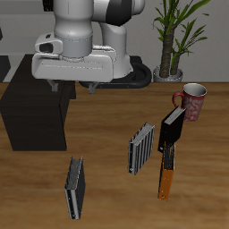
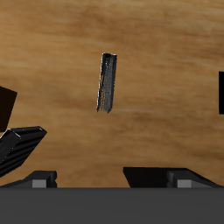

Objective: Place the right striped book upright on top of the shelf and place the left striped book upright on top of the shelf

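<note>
While hanging empty, fingers apart, near the shelf (image 1: 36, 112): gripper (image 1: 75, 87), with right striped book (image 1: 75, 186) standing on the table (image 1: 116, 206) at 6 o'clock in the exterior view, long axis 12-to-6, closer than left striped book (image 1: 141, 148) at 4 o'clock.

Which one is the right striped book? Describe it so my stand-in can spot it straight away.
Find the shelf, the low black box at the table's side. Nearer the table's front edge than it, the right striped book sits alone on bare wood. The left striped book is farther back, close to a black book and an orange book.
</note>
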